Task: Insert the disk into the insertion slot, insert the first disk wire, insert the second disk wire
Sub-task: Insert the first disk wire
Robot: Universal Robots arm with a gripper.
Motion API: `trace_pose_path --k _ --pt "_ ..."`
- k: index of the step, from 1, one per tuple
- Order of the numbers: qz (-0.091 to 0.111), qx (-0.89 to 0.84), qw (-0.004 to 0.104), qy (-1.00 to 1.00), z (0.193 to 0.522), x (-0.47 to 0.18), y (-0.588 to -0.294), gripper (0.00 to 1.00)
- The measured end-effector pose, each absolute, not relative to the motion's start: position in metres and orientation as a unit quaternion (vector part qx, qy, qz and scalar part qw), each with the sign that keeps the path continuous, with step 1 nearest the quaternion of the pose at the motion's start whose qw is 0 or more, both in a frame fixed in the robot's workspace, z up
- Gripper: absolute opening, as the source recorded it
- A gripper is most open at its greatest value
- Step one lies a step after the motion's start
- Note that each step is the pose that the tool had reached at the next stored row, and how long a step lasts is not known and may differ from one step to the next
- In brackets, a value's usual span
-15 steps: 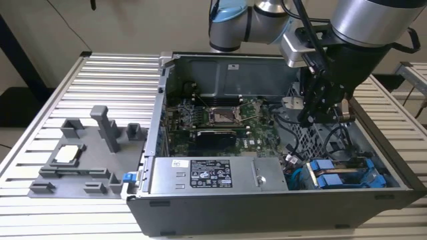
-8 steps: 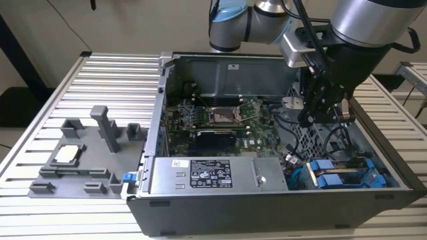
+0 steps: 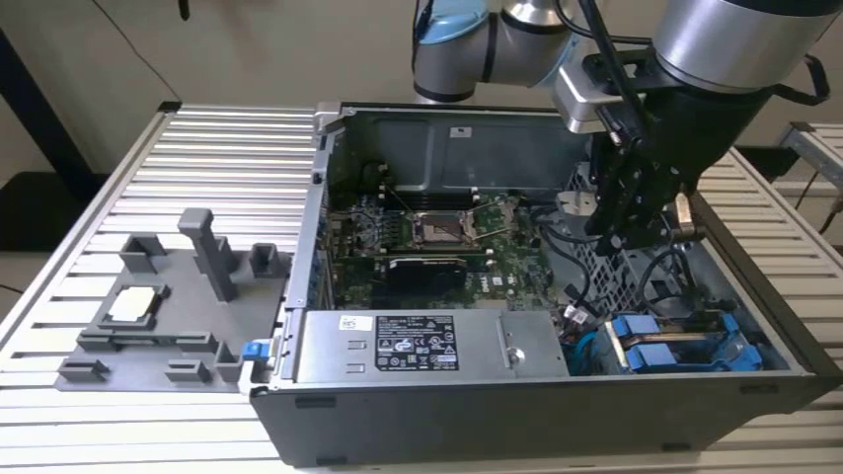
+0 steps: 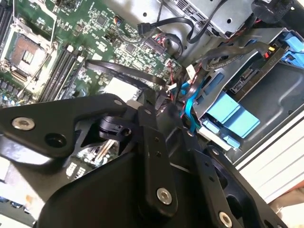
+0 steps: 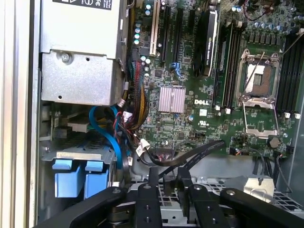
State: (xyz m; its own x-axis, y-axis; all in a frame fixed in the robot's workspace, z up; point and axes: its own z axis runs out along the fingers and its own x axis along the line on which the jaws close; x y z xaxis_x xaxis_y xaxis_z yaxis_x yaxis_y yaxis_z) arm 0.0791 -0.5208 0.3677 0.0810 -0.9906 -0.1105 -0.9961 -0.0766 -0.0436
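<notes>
The disk [image 3: 672, 348], a drive in a bright blue carrier, sits inside the insertion slot [image 5: 76, 153] of the grey cage at the case's front corner on the exterior view's right. Its blue handle tabs [image 5: 78, 179] face outward, also seen in the second wrist view [image 4: 232, 114]. My gripper [image 3: 630, 235] hangs inside the case behind the cage. Its fingertips [image 5: 153, 173] stand a narrow gap apart, still open at the end of a black flat disk wire [image 5: 199, 151] that runs over the motherboard edge [image 4: 123, 72].
The open computer case [image 3: 527, 415] lies on a slatted metal table [image 3: 224, 158]. A grey power supply [image 3: 421, 348] fills the front. The motherboard [image 3: 435, 237] lies behind it, with loose blue and coloured cables [image 5: 108, 135] beside the cage. A grey fixture plate [image 3: 158, 316] stands at the exterior view's left.
</notes>
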Motion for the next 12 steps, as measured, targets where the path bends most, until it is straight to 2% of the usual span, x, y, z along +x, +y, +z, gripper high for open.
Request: trace_pose_path --k 3,12 --pt "0.020 -0.734 0.047 0.678 0.3672 0.0791 -0.5193 0.32" --pt "0.020 -0.734 0.048 0.678 0.3671 0.0791 -0.5192 0.32"
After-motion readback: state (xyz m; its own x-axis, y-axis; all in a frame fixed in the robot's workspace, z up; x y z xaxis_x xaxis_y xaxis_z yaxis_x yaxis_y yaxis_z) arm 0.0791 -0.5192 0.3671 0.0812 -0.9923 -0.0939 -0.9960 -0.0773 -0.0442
